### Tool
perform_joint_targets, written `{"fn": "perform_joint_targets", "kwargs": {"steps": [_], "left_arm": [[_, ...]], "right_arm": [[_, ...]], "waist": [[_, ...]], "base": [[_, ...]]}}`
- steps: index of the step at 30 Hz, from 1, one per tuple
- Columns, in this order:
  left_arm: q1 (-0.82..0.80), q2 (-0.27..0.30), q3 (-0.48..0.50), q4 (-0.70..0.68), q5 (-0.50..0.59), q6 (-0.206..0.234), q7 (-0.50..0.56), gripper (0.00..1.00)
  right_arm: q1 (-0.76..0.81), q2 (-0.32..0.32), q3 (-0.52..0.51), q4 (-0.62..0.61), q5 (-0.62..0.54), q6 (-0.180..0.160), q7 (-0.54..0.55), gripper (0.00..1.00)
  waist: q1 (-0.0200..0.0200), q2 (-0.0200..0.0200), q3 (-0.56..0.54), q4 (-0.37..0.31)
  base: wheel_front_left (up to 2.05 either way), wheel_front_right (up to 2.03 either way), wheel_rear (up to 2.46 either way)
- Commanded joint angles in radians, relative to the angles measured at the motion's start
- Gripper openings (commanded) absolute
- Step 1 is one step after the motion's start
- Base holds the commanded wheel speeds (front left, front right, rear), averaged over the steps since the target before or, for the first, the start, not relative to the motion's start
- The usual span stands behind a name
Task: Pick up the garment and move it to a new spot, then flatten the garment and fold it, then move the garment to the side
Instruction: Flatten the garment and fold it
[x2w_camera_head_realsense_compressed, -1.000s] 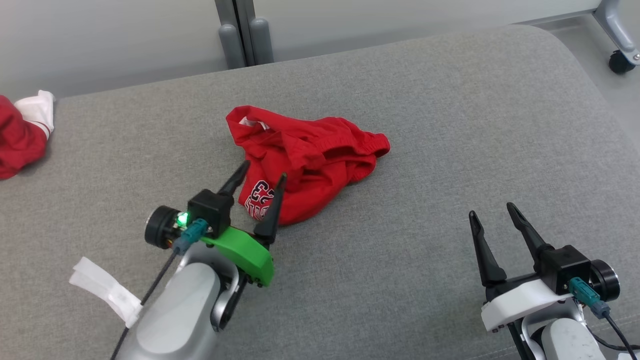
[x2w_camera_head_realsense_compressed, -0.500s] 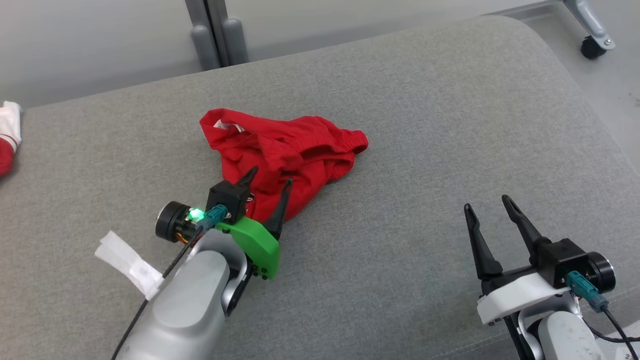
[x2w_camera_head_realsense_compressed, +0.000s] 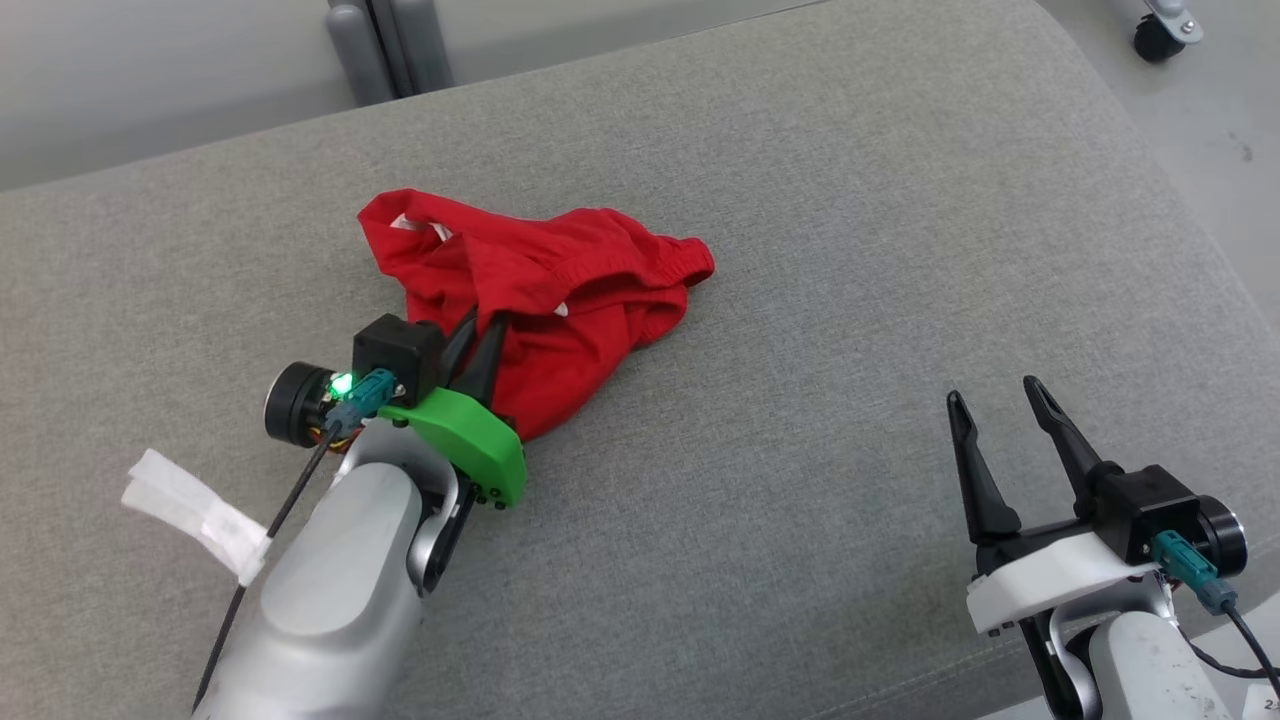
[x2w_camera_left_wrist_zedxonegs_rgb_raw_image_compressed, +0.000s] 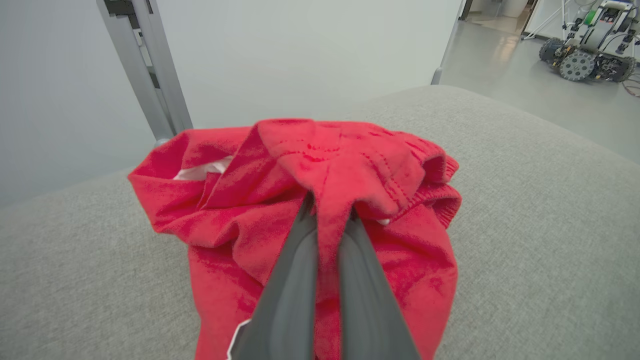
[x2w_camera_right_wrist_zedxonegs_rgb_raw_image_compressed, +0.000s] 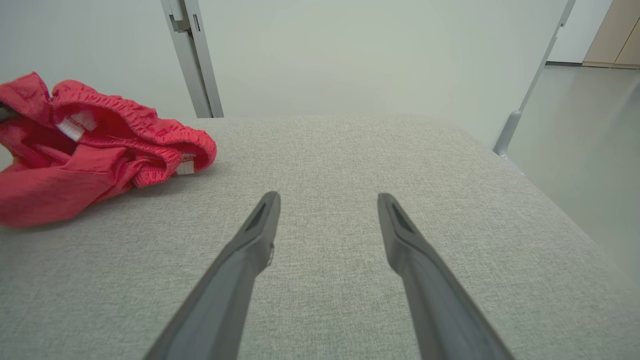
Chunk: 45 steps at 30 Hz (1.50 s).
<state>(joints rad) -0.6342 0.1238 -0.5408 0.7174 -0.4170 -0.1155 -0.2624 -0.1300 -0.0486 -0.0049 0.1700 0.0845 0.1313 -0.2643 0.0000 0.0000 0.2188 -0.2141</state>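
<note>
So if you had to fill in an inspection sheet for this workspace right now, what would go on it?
Surface: grey cushion, plain fabric.
Job's things: red garment, crumpled in a heap, not yet flattened or folded.
Clutter: nothing seen.
Grippers: left gripper shut on a fold of the garment; right gripper open, apart from the garment, holding nothing.
Cables: black cable off the left wrist, carrying a white tag; another cable at the right wrist.
Surroundings: pale wall, grey post, caster wheel beyond the cushion.
</note>
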Motion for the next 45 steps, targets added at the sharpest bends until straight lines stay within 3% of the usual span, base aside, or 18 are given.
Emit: {"fn": "perform_joint_targets", "kwargs": {"steps": [1, 9, 21, 22, 23, 25, 26, 34, 45], "left_arm": [[0.031, 0.013, 0.022, -0.046, 0.015, -0.002, -0.003, 0.00], [0.184, 0.022, 0.195, -0.316, 0.029, 0.011, -0.003, 0.00], [0.321, -0.022, 0.463, -0.218, -0.074, 0.006, -0.002, 0.00], [0.328, -0.028, 0.479, -0.208, -0.079, 0.004, -0.002, 0.04], [0.340, -0.035, 0.500, -0.201, -0.085, 0.004, -0.002, 0.22], [0.361, -0.046, 0.537, -0.186, -0.096, 0.006, -0.002, 0.48], [0.370, -0.051, 0.549, -0.181, -0.095, 0.005, -0.002, 1.00], [0.457, -0.067, 0.596, -0.176, -0.066, -0.004, -0.002, 1.00], [0.522, -0.071, 0.565, -0.409, 0.080, -0.016, -0.002, 1.00]], "right_arm": [[0.002, -0.003, -0.002, 0.000, 0.005, -0.001, 0.000, 1.00], [0.012, -0.004, 0.000, 0.008, -0.002, -0.001, 0.000, 1.00], [0.010, -0.004, 0.006, 0.007, -0.009, -0.001, 0.000, 1.00], [0.009, -0.004, 0.006, 0.006, -0.009, -0.001, 0.000, 1.00], [0.009, -0.003, 0.005, 0.007, -0.011, -0.001, 0.000, 1.00], [0.009, -0.004, 0.005, 0.008, -0.011, -0.001, 0.000, 1.00], [0.008, -0.003, 0.004, 0.008, -0.011, -0.001, 0.000, 1.00], [0.016, -0.003, -0.002, 0.008, -0.012, -0.001, 0.000, 1.00], [-0.011, -0.003, 0.027, 0.012, -0.031, -0.001, 0.000, 1.00]], "waist": [[0.0000, 0.0000, -0.008, 0.016], [0.0000, 0.0000, -0.041, 0.056], [0.0000, 0.0000, -0.047, 0.062], [0.0000, 0.0000, -0.046, 0.061], [0.0000, 0.0000, -0.046, 0.060], [0.0000, 0.0000, -0.046, 0.058], [0.0000, 0.0000, -0.046, 0.057], [0.0000, 0.0000, -0.055, 0.060], [0.0000, 0.0000, -0.097, 0.107]], "base": [[0.00, 0.00, 0.00], [0.00, 0.00, 0.00], [0.00, 0.00, 0.00], [0.00, 0.00, 0.00], [0.00, 0.00, 0.00], [0.00, 0.00, 0.00], [0.00, 0.00, 0.00], [0.00, 0.00, 0.00], [0.00, 0.00, 0.00]]}}
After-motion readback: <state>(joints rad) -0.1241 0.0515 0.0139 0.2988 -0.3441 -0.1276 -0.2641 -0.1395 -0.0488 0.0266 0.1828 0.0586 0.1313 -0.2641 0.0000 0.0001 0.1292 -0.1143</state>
